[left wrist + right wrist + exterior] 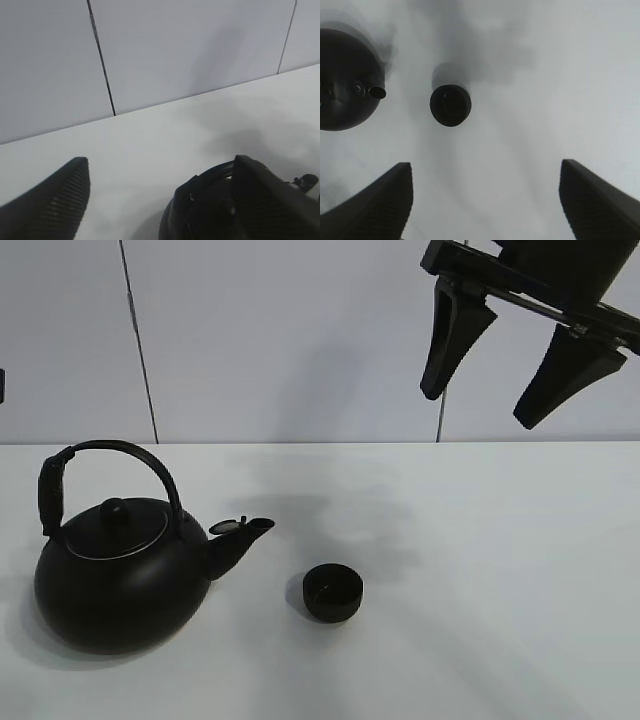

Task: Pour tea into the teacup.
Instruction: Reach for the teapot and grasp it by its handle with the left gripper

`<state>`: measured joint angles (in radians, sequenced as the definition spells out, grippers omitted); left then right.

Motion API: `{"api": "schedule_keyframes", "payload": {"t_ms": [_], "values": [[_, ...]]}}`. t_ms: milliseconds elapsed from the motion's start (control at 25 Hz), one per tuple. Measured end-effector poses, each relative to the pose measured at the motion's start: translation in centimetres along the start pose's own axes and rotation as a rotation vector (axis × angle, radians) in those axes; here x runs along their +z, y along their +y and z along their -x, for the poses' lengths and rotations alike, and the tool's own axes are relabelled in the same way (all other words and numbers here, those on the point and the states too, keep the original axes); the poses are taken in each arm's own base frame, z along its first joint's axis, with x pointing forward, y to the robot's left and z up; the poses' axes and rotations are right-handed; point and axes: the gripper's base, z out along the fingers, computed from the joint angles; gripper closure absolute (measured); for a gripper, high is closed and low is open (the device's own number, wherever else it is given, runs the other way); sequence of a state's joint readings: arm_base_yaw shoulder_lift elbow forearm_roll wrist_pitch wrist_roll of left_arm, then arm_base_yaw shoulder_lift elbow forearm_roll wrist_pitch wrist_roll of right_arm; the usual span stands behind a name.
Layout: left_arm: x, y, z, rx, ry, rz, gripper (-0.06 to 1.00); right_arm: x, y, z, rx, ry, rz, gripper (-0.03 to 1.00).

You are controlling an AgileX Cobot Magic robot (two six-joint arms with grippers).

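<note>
Teacup [333,592] stands upright on the white table [520,620], near the spout of the black kettle [120,585] but clear of it. Right gripper [478,407] hangs high above and to the cup's right, fingers spread, empty. Left gripper [160,162] is likewise spread and holds nothing, one finger over the kettle.

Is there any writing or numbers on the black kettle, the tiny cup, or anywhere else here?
No text: nothing can be read in any view. The kettle, the teacup, the table and the wall behind are all plain, with no words, labels, brands, numbers or signs showing.
</note>
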<state>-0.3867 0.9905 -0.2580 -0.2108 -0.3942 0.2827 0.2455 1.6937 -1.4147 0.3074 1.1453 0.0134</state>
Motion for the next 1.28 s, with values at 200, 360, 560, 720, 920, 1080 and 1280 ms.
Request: {"api": "schedule_keyframes", "payload": {"t_ms": [200,360,560,720,920,1080,1280], "values": [[0.0,-0.1,0.0,0.017,-0.011,-0.005,0.40,0.0,0.0,0.0,0.000,-0.005,0.000,0.41],[0.0,-0.2,0.1,0.049,-0.019,-0.017,0.40,0.0,0.0,0.0,0.000,-0.005,0.000,0.41],[1.1,-0.5,-1.1,0.044,0.053,-0.038,0.40,0.0,0.0,0.0,0.000,-0.005,0.000,0.41],[2.6,-0.9,-2.0,0.051,0.066,-0.066,0.40,0.0,0.0,0.0,0.000,-0.005,0.000,0.41],[4.3,-1.2,-3.4,0.053,0.073,-0.070,0.40,0.0,0.0,0.0,0.000,-0.005,0.000,0.41],[5.5,-1.4,-4.5,0.048,0.073,-0.067,0.40,0.0,0.0,0.0,0.000,-0.005,0.000,0.41],[6.6,-1.5,-5.4,0.049,0.047,-0.062,0.40,0.0,0.0,0.0,0.000,-0.004,0.000,0.41]]}}
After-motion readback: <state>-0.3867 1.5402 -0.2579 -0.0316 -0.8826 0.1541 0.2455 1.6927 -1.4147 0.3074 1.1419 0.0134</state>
